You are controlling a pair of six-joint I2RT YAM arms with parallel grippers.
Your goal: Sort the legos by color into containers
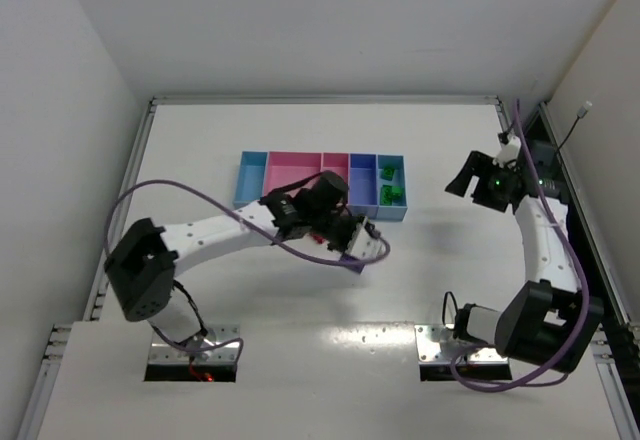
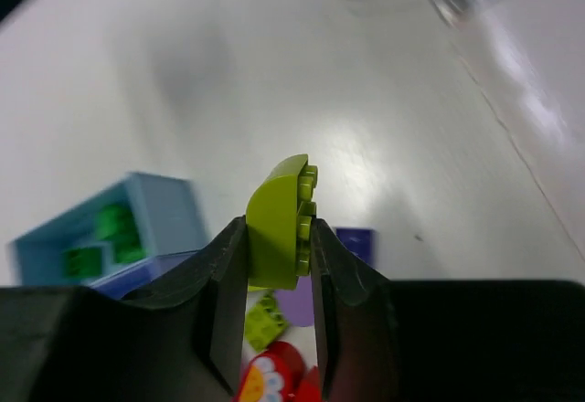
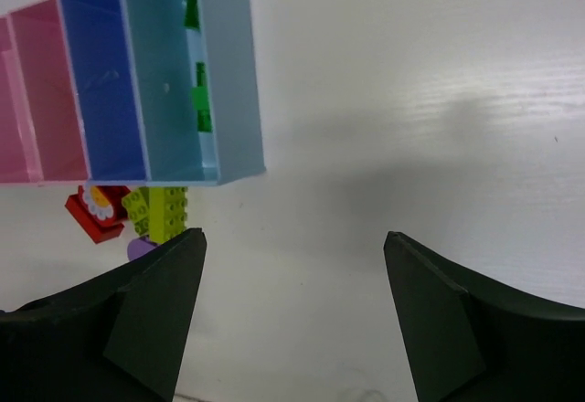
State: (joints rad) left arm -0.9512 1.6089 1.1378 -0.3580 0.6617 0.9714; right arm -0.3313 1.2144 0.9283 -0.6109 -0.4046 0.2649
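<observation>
Left pincer [image 2: 277, 242] — aloft, clamping yellow-green lego [image 2: 274, 206]

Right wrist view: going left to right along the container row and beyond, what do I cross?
pink compartment → blue-violet compartment → light blue end compartment → green legos against its right wall → bare table
</observation>
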